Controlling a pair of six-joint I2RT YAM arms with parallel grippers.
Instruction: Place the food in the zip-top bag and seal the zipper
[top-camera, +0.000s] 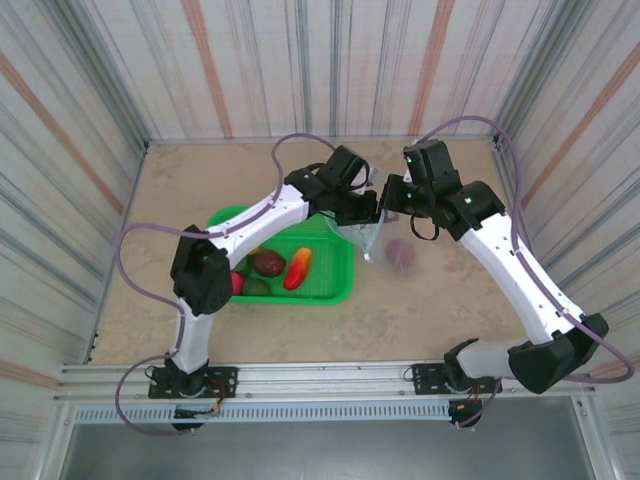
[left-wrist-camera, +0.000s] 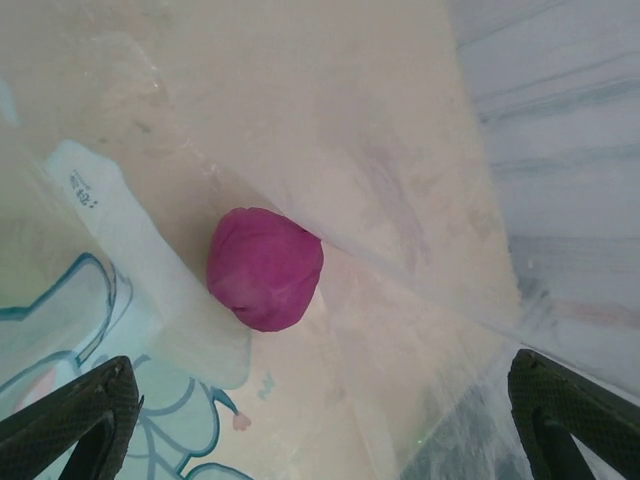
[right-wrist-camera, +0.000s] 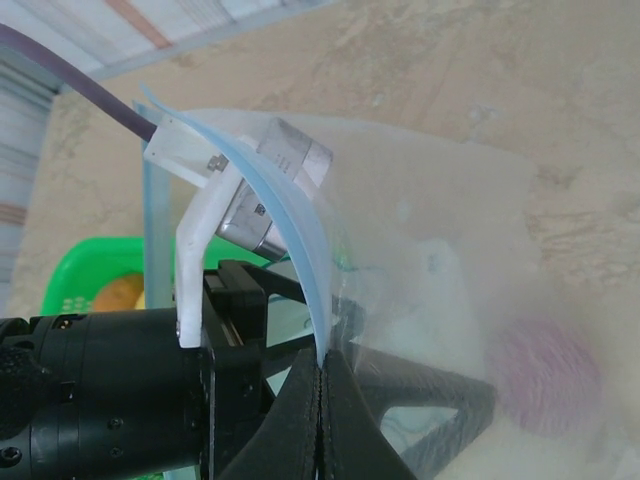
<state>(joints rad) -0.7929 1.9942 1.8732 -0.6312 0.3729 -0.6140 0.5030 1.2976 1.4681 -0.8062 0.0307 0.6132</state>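
zip-top bag: mouth open, purple food inside
green basket: just beside bag, holds other food
left gripper: spread wide, empty, at bag mouth
right gripper: clamped on bag rim
room: bare table right of bag

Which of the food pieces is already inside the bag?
The purple one, lying inside the zip-top bag beside the green basket. The maroon piece, red-orange piece and green piece sit in that basket.
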